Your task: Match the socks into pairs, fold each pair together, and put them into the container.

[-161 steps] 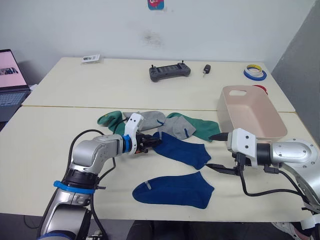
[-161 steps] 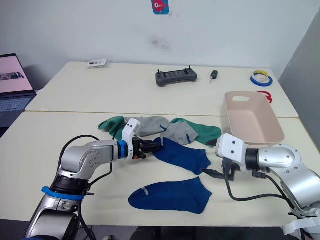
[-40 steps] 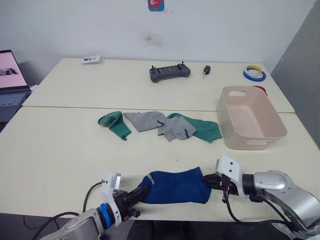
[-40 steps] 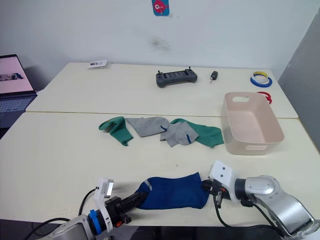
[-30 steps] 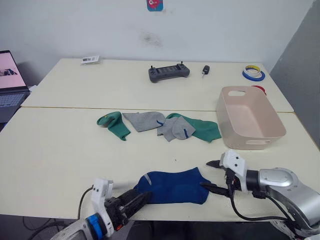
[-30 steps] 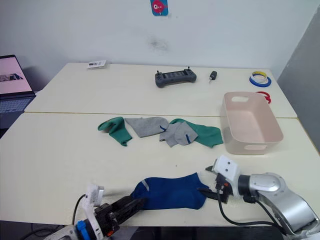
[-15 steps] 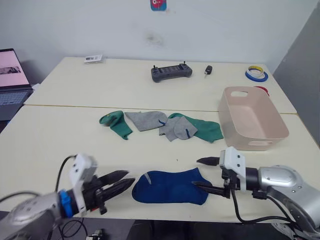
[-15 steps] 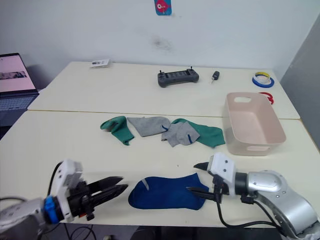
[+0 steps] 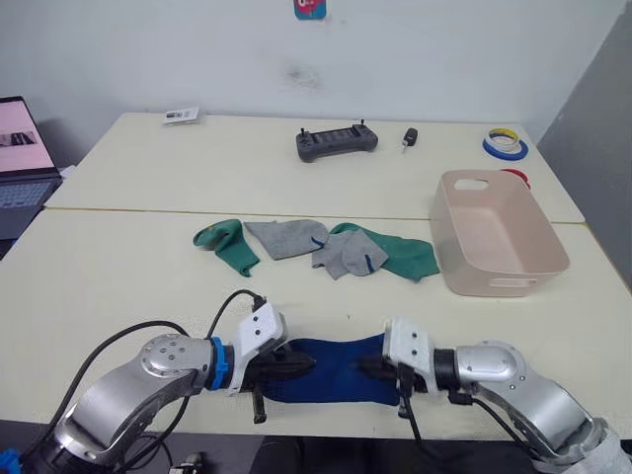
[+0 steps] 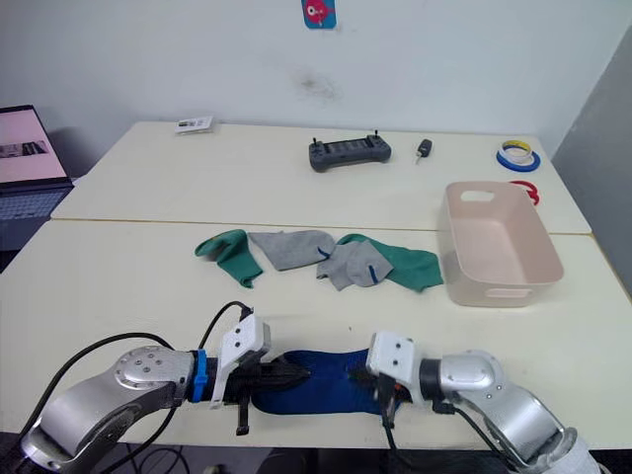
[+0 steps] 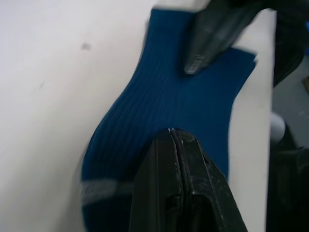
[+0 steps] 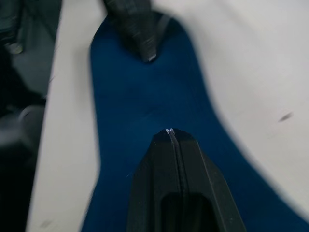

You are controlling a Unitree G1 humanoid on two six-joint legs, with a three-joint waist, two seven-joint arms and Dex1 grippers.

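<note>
0 socks lie in the pink container [image 9: 499, 232] now.

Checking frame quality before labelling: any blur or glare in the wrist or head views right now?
Right wrist view: the royal blue ribbed sock and the table edges smear with motion blur, while the right gripper, jaws shut, stays crisp. Left wrist view: milder blur at the sock's edges, ribbing readable, left gripper sharp. Left eye view: even light, soft shadows, no glare on the pale pink-beige plastic tub.

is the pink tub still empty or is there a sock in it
Empty: the pale pink-beige plastic tub shows only its bare inside; no sock lies in it.
</note>
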